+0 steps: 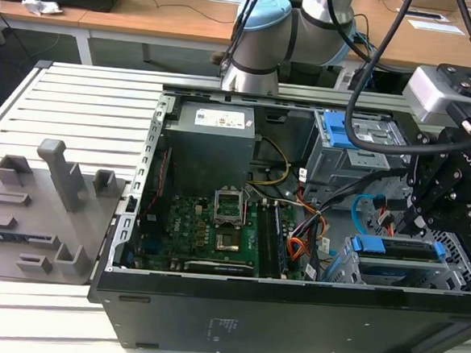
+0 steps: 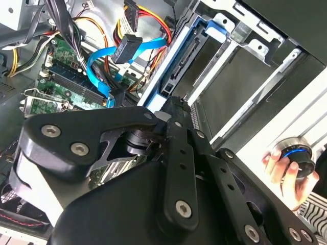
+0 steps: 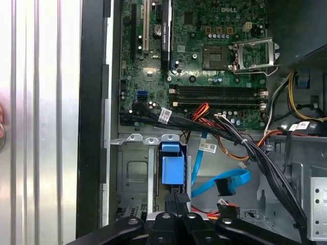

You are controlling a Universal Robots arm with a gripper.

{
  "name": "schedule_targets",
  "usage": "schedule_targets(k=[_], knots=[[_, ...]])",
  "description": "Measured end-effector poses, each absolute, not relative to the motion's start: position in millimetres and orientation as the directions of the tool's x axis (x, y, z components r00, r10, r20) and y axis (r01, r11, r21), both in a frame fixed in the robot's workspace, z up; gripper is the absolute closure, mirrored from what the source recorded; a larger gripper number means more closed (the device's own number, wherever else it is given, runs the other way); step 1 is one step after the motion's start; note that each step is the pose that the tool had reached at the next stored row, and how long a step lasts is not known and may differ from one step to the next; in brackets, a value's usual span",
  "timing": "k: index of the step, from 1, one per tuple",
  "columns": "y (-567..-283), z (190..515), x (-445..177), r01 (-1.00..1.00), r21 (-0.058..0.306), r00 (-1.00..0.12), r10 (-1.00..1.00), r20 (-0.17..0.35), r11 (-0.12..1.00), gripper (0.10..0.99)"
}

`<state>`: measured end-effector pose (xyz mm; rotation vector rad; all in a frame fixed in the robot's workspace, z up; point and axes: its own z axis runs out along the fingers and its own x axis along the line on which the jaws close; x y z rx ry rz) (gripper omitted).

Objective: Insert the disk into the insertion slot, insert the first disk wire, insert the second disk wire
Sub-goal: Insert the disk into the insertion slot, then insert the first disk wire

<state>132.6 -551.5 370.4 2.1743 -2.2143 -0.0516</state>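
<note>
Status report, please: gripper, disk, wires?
Gripper shut, at the disk. Disk in the insertion slot. Second disk wire loose, plug free. Black cable bundle beside it.

We count 1 open black sheet-metal PC case point(image 1: 290, 318), 1 green motherboard point(image 1: 208, 227), 1 grey boxy power supply point(image 1: 209, 146) and 1 metal-framed CPU socket point(image 3: 254, 51). Drive cages: 2, i.e. 1 grey perforated sheet-metal cage point(image 3: 134, 176) and 1 taller grey cage w/ blue plastic latch point(image 1: 347, 136). Disks: 1, in a bright blue plastic carrier frame point(image 1: 398, 248). Cables we can tell apart: 1 thin light blue flat cable point(image 3: 230, 179) w/ 1 small black plug point(image 3: 224, 189), and 1 bundle of red and orange-yellow wires point(image 2: 150, 19). Also 1 grey-and-blue robot arm point(image 1: 265, 41), 1 black gripper point(image 3: 179, 200), 1 person's hand point(image 2: 281, 168), 1 round black knob w/ blue ring point(image 2: 295, 152), 1 grey moulded fixture plate point(image 1: 38, 219), 1 slatted aluminium table point(image 1: 87, 101) and 1 crumpled white paper point(image 1: 39, 4).
</note>
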Motion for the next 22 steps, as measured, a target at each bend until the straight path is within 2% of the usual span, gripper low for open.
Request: schedule_targets(k=[14, 16, 22], knots=[[-550.7, 370.7, 147.0, -0.999, 0.050, -0.018, -1.000, 0.004, 0.018, 0.980], [-548.2, 378.5, 147.2, -0.999, 0.050, -0.018, -1.000, 0.007, 0.019, 0.980], [-502.4, 374.8, 148.1, -0.998, 0.055, -0.018, -1.000, 0.007, 0.018, 0.980]])
